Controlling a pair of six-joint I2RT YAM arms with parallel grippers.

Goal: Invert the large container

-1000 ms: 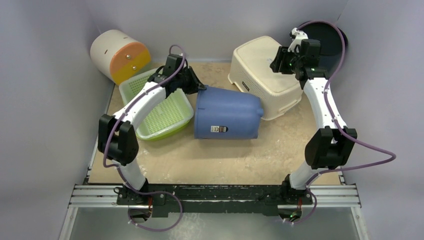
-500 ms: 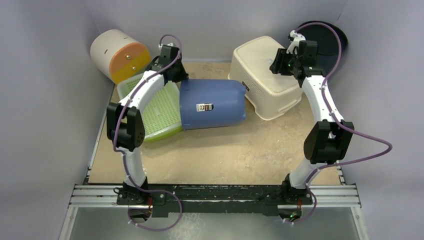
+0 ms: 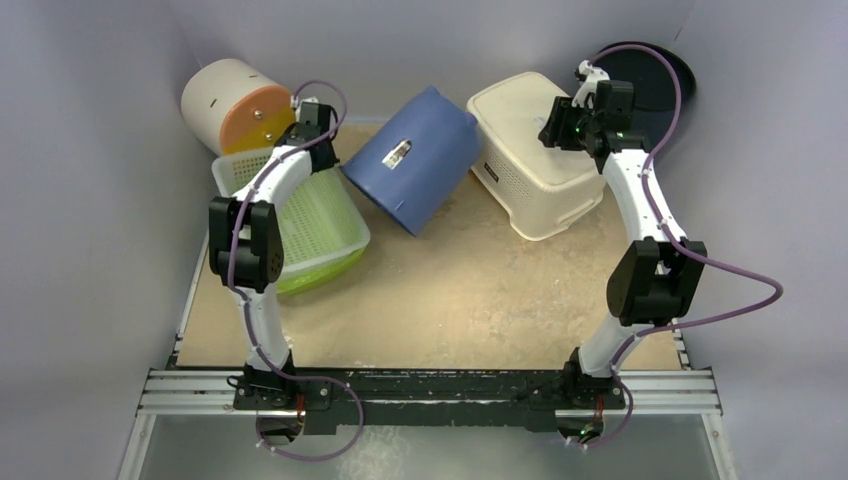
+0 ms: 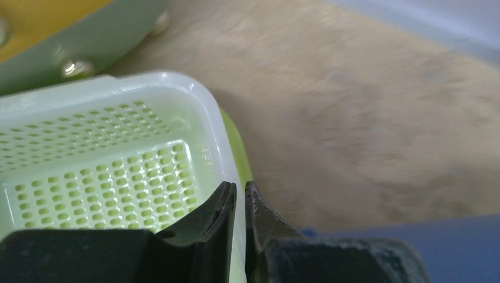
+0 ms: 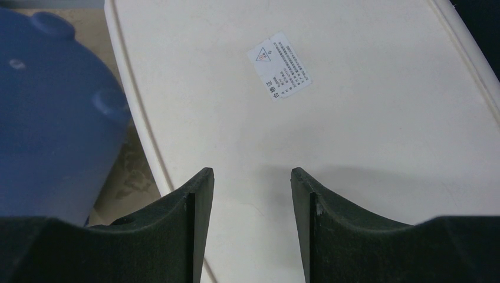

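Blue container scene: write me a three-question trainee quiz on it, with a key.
1. True or false: the blue container stands upright on its base.
2. The right hand hovers over: A the green basket, B the cream tub, C bare table.
3. Fill in: the right hand is ___ (open or shut).
Key: 1 false, it is tilted; 2 B; 3 open.
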